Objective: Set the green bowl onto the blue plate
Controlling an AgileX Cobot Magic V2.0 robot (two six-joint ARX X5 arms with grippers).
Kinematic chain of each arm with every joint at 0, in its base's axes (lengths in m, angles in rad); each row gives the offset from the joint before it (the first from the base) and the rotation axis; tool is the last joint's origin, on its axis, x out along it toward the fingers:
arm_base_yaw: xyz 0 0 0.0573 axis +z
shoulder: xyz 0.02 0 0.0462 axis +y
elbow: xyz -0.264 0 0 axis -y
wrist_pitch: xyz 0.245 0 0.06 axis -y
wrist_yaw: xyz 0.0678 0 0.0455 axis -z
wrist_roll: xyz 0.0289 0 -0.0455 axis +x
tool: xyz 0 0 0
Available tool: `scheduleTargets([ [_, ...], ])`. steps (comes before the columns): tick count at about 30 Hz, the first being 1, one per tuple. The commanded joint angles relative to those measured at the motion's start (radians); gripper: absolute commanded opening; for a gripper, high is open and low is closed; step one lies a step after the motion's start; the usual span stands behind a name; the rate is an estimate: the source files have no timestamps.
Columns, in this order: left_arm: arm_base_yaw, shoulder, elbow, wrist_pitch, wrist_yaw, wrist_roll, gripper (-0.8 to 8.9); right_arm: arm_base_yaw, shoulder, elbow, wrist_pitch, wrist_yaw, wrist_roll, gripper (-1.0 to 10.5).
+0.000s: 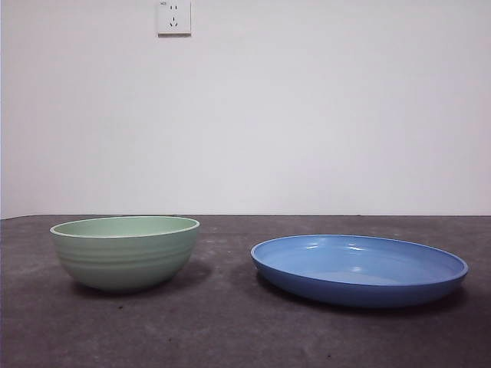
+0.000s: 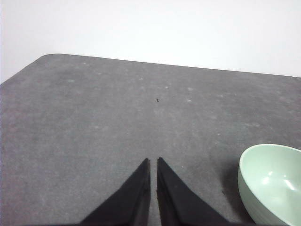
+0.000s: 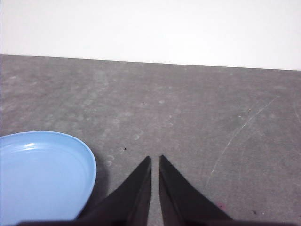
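The green bowl [image 1: 125, 251] sits beside the blue plate [image 1: 359, 268], untouched, since your left gripper [image 2: 153, 162] and right gripper [image 3: 155, 160] both wait with jaws together.

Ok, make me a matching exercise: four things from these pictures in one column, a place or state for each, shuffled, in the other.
Things:
1. bowl
2. plate
3. left gripper
4. socket

Places or states:
A. on the wall
B. shut, holding nothing, beside the bowl
C. empty, on the table, right in the front view
D. upright on the table, apart from the plate

Pairs: 1-D, 2-C, 3-B, 4-A
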Motion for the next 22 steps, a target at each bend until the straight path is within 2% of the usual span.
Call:
scheduleTargets([
  [1,0.002,-0.002,-0.02,0.004,0.001,-0.045,0.17,0.0,0.0,-0.005,0.009,-0.002,0.061,0.2],
  [8,0.002,0.018,0.009,-0.02,0.003,-0.219,0.17,0.0,0.0,0.002,0.004,-0.094,0.296,0.1],
  [13,0.001,0.081,0.094,-0.04,0.042,-0.322,0.17,0.0,0.006,0.065,-0.026,-0.101,0.425,0.1],
  [18,-0.011,0.198,0.198,-0.063,0.062,-0.385,0.17,0.0,0.071,0.182,-0.056,-0.102,0.486,0.1],
  [22,-0.033,0.309,0.299,-0.068,0.148,-0.387,0.17,0.0,0.162,0.313,-0.125,-0.152,0.486,0.1],
])
